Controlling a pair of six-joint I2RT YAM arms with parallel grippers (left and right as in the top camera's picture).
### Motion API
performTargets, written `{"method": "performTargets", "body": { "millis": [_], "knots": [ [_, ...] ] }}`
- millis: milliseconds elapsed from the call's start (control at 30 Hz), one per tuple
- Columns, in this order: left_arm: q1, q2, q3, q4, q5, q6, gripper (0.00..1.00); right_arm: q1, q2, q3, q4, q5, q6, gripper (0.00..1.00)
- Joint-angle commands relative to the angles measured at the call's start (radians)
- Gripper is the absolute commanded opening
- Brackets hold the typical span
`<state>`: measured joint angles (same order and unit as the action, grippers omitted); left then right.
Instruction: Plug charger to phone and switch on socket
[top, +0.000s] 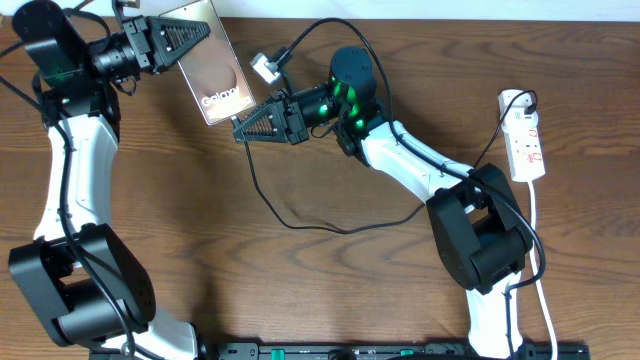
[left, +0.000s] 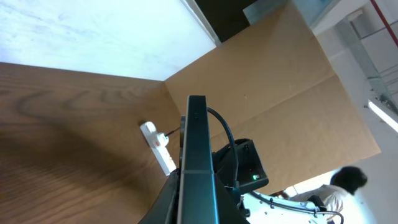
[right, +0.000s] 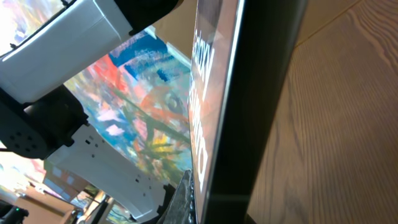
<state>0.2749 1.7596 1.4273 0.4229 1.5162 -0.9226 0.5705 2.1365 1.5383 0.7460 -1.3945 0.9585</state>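
Observation:
My left gripper (top: 190, 38) is shut on the phone (top: 215, 75) and holds it tilted above the table at the back left. The "Galaxy" text faces up. In the left wrist view the phone's thin dark edge (left: 197, 143) rises between the fingers (left: 196, 208). My right gripper (top: 240, 124) is shut at the phone's lower edge, on the charger's plug end. The charger cable (top: 300, 225) runs from there in a loop across the table. In the right wrist view the phone (right: 249, 93) fills the middle, right against the jaws (right: 214, 211). The socket (top: 527, 140) lies at the far right.
The right arm's small white wrist camera with a black lead is just right of the phone. The socket's white lead (top: 540, 270) runs down the right side. The right arm's base (top: 485, 240) stands at the front right, the left arm's base (top: 80, 290) at the front left.

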Motion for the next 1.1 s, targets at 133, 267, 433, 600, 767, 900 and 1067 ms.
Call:
{"method": "performTargets", "body": {
  "millis": [133, 267, 433, 600, 767, 900, 1067],
  "knots": [
    [0.003, -0.024, 0.016, 0.005, 0.055, 0.014, 0.07, -0.019, 0.002, 0.010, 0.007, 0.091, 0.006, 0.01],
    [0.003, -0.024, 0.016, 0.005, 0.055, 0.014, 0.07, -0.024, 0.002, 0.010, 0.006, 0.108, 0.006, 0.01],
    [0.003, -0.024, 0.016, 0.005, 0.055, 0.014, 0.07, -0.029, 0.002, 0.010, 0.007, 0.132, 0.006, 0.01],
    [0.003, -0.024, 0.016, 0.005, 0.055, 0.014, 0.08, -0.029, 0.002, 0.010, 0.006, 0.149, 0.007, 0.01],
    [0.003, -0.024, 0.016, 0.005, 0.055, 0.014, 0.08, -0.029, 0.002, 0.010, 0.007, 0.159, 0.007, 0.01],
    [0.003, -0.024, 0.016, 0.005, 0.055, 0.013, 0.07, -0.029, 0.002, 0.010, 0.007, 0.159, 0.007, 0.01],
    [0.003, -0.024, 0.016, -0.013, 0.055, 0.013, 0.07, -0.029, 0.002, 0.010, 0.007, 0.159, 0.006, 0.01]
  ]
}}
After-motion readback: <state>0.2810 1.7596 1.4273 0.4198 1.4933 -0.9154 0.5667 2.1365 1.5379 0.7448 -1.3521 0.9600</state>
